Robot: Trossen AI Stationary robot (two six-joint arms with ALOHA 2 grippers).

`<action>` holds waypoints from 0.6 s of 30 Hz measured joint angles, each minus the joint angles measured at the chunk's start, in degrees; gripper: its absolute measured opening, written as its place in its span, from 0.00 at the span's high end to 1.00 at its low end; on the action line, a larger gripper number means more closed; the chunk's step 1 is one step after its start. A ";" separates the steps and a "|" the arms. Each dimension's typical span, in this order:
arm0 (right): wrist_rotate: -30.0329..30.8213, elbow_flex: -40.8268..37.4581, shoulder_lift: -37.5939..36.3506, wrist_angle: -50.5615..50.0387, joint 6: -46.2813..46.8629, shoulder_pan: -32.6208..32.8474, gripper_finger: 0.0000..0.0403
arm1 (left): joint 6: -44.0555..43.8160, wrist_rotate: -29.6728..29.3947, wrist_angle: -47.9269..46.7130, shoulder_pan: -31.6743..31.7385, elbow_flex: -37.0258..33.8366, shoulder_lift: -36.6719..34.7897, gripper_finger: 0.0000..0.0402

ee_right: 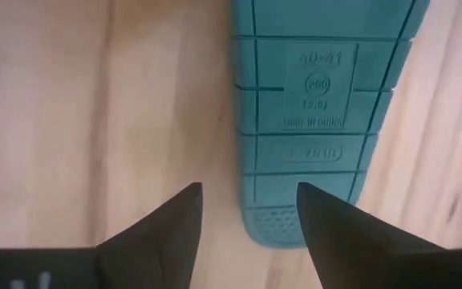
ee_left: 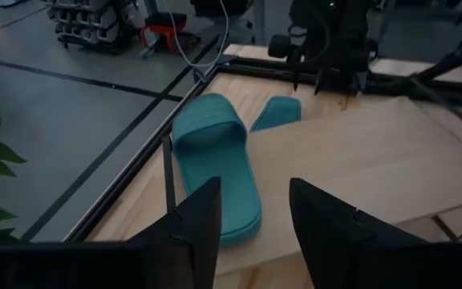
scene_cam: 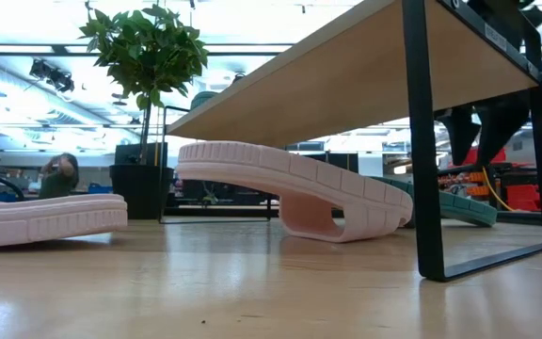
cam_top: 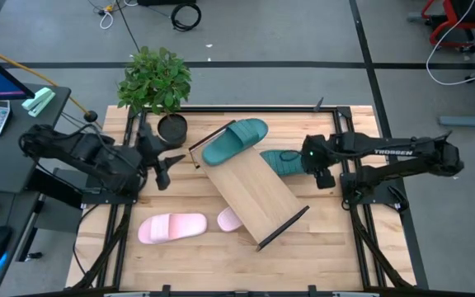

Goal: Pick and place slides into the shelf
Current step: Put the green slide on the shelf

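Note:
The shelf (cam_top: 250, 190) lies slantwise across the table's middle. One teal slide (cam_top: 233, 140) lies on the shelf's far left end, also in the left wrist view (ee_left: 215, 160). The second teal slide (cam_top: 281, 161) lies sole up on the table by the shelf's right side, tread and size stamp showing (ee_right: 319, 104). One pink slide (cam_top: 171, 227) lies near the table's near left. The other pink slide (scene_cam: 294, 193) sits partly under the shelf. My left gripper (cam_top: 165, 172) (ee_left: 255, 189) is open, left of the shelf. My right gripper (cam_top: 303, 159) (ee_right: 249, 186) is open above the sole-up slide's end.
A potted plant (cam_top: 157, 82) stands at the table's far left, its black pot (cam_top: 171, 128) close to the shelf's far end. The shelf's black end bar (scene_cam: 422, 141) stands near the table's near side. Open tabletop (cam_top: 336, 247) lies at the near right.

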 joint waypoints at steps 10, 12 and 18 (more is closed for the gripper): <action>12.34 -6.09 -0.54 8.20 0.85 9.74 0.49 | -0.12 0.02 -0.08 0.00 -0.02 3.39 0.61; 12.59 -6.48 -0.30 9.03 1.67 11.62 0.48 | -0.15 0.00 0.07 0.00 -0.02 3.37 0.61; 13.85 -7.39 0.39 12.67 3.71 14.46 0.43 | -0.15 0.00 0.09 0.00 -0.02 3.30 0.61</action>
